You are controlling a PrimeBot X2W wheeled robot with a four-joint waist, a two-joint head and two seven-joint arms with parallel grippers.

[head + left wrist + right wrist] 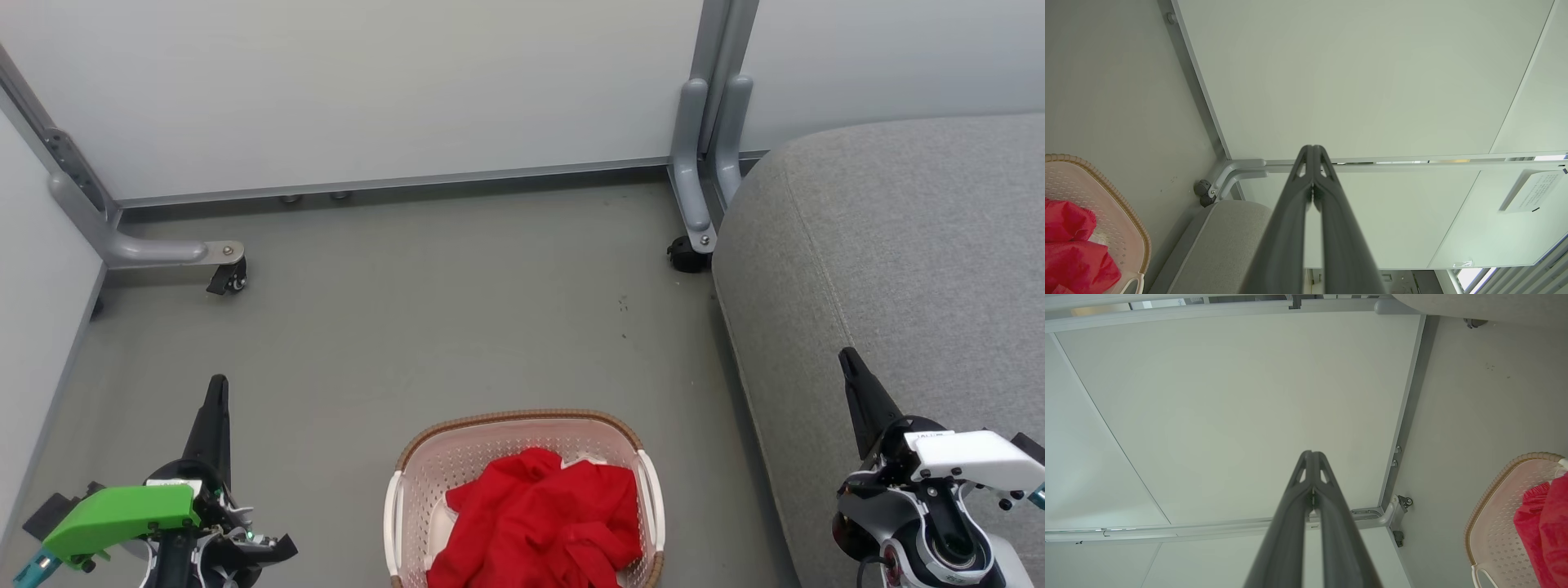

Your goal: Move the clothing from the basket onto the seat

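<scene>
Red crumpled clothing [543,523] | perforated cream basket [424,482] | grey woven seat [914,245]

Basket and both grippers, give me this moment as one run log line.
clothing: in basket | seat: bare | left gripper: shut, idle | right gripper: shut, idle | transfer: not started

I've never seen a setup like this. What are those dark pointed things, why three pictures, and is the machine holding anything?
This is a wheeled robot with two arms. The head view looks down from its head: the dark spikes are its left gripper and right gripper, each a pair of long fingers pressed together, holding nothing. The other two pictures come from cameras on each wrist, looking along the fingers toward pale partition panels. On the floor stands a cream basket with red clothing inside. At the right is a big grey seat, where the clothing should go.
</scene>
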